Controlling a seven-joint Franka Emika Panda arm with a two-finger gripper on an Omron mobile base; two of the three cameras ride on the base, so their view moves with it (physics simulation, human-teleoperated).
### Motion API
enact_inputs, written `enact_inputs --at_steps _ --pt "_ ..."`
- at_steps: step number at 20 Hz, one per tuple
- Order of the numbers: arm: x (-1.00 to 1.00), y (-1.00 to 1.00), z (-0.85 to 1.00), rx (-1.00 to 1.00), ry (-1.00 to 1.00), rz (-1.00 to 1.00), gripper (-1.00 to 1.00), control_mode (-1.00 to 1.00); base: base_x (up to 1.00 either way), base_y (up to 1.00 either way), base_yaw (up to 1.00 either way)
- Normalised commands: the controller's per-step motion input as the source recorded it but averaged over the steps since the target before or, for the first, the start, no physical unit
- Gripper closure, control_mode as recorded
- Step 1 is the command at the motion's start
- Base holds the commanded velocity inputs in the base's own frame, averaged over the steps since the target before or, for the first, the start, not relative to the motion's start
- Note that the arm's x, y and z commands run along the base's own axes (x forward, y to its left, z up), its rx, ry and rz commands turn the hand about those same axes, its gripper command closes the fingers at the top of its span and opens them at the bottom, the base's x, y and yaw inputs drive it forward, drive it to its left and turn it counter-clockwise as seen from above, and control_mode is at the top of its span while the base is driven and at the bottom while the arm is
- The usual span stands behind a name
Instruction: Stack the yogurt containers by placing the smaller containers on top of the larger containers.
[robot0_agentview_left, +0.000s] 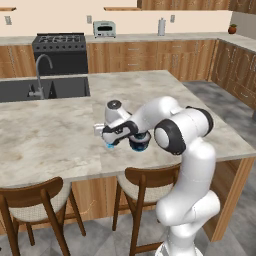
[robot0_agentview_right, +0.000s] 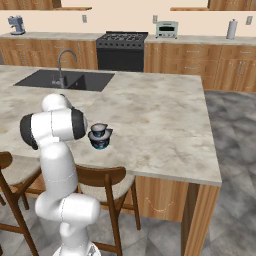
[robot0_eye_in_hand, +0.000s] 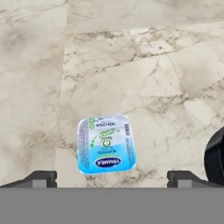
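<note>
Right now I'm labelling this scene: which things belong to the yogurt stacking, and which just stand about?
Job:
light-blue cup, beneath the open gripper
narrower dark tub, on the widest tub

Standing about:
toaster
faucet
chairs

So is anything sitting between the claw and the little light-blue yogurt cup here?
Nothing visible does. In the hand view the light-blue cup lies on bare marble counter just ahead of the open claw, between its two fingertips. A dark tub edge sits off to one side, clear of the path.
</note>
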Motion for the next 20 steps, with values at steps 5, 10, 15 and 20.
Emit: enact_inputs --at_steps 5,10,15,20 --pt "0.16 0.0 -0.19 0.0 0.0 0.0 -1.0 -1.0 0.0 0.0 0.0" --pt "0.15 0.03 -0.14 0.0 0.0 0.0 -1.0 -1.0 0.0 0.0 0.0" --pt "0.15 0.08 -0.17 0.0 0.0 0.0 -1.0 -1.0 0.0 0.0 0.0" --pt "0.18 0.05 -0.19 0.0 0.0 0.0 -1.0 -1.0 0.0 0.0 0.0"
